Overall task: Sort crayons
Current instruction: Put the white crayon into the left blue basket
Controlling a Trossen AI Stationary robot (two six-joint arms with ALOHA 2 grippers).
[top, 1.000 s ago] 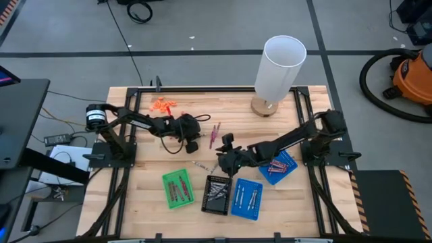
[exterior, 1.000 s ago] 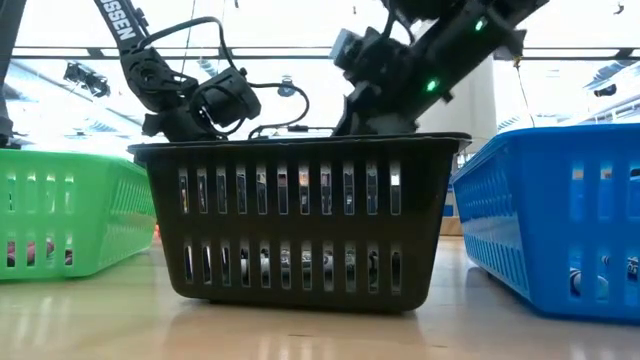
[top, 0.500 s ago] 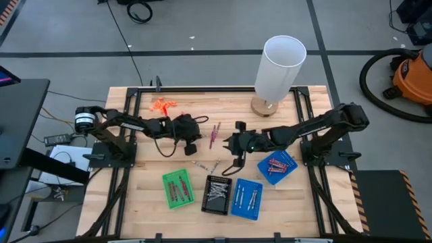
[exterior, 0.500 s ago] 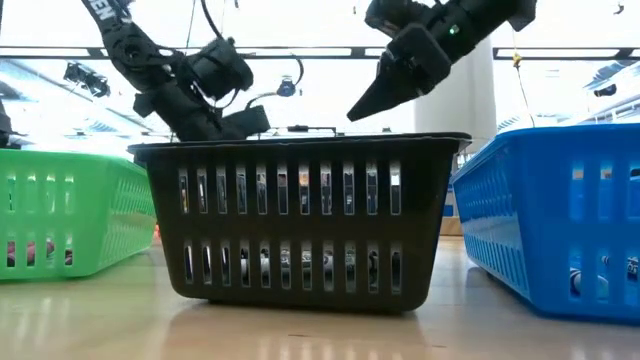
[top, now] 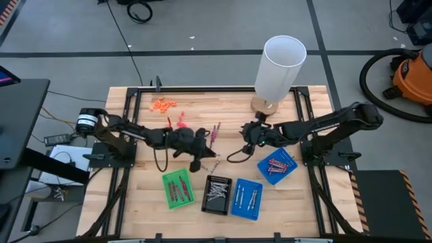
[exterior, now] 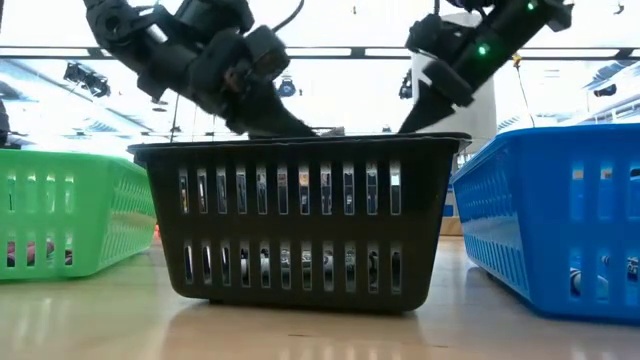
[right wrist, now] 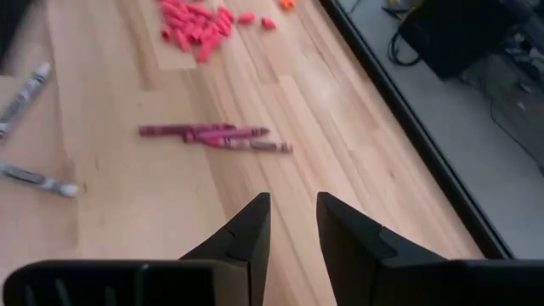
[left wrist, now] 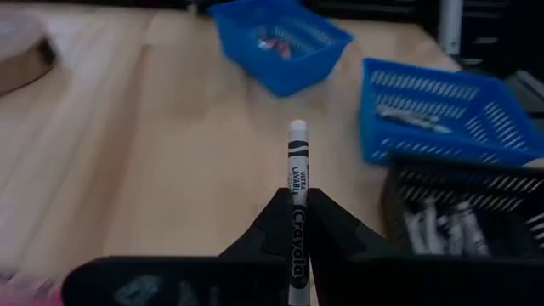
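My left gripper (top: 202, 159) is over the middle of the table, just beyond the black tray (top: 217, 194), shut on a silvery grey crayon (left wrist: 296, 161). My right gripper (top: 246, 138) is open and empty to its right, fingers (right wrist: 255, 223) pointing toward several maroon crayons (right wrist: 217, 136) that lie flat on the table (top: 214, 133). Two more grey crayons (right wrist: 25, 89) lie on the wood nearby. In the low view both grippers (exterior: 290, 125) (exterior: 420, 110) show above the black tray's rim. My left gripper pinches the grey crayon about its middle (left wrist: 294, 223) between its two fingers. The crayon runs along the fingers, its free end (left wrist: 297, 129) sticking out ahead toward the blue trays. Whether it is clear of the table I cannot tell.
A green tray (top: 177, 188), the black tray and a blue tray (top: 247, 198) stand in a row near the front; a second blue tray (top: 277, 166) is at the right. Coral-pink bits (top: 181, 123), orange bits (top: 162, 103) and a tall white cylinder (top: 280, 67) are at the back.
My left gripper has gone toward the table's near edge and right, to the grey crayons beyond the black tray. My right gripper has risen from over the black tray and gone toward the far and right edges.
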